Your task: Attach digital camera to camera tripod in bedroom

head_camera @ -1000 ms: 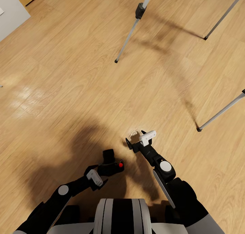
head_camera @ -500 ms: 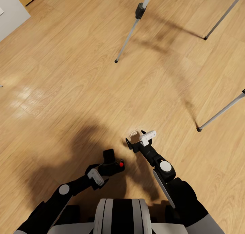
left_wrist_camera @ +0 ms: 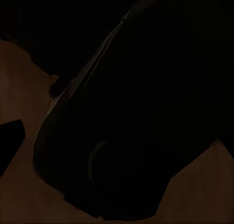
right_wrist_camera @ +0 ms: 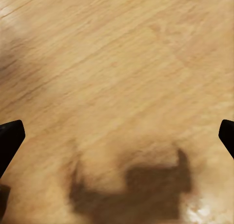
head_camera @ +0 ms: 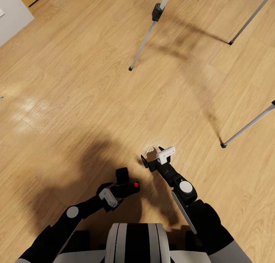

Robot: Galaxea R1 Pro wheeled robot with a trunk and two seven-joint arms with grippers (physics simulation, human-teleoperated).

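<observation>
The digital camera (head_camera: 125,185) is black with a bright red dot on top. The camera tripod (head_camera: 147,36) has silver-grey legs with black clamps and feet. The floor (head_camera: 76,95) is light brown wood planks.

The camera tripod (head_camera: 152,26) is cut off by the head view's far edge: three legs show, head hidden. The digital camera (left_wrist_camera: 131,136) is a dark, undetailed mass in the left wrist view.
</observation>
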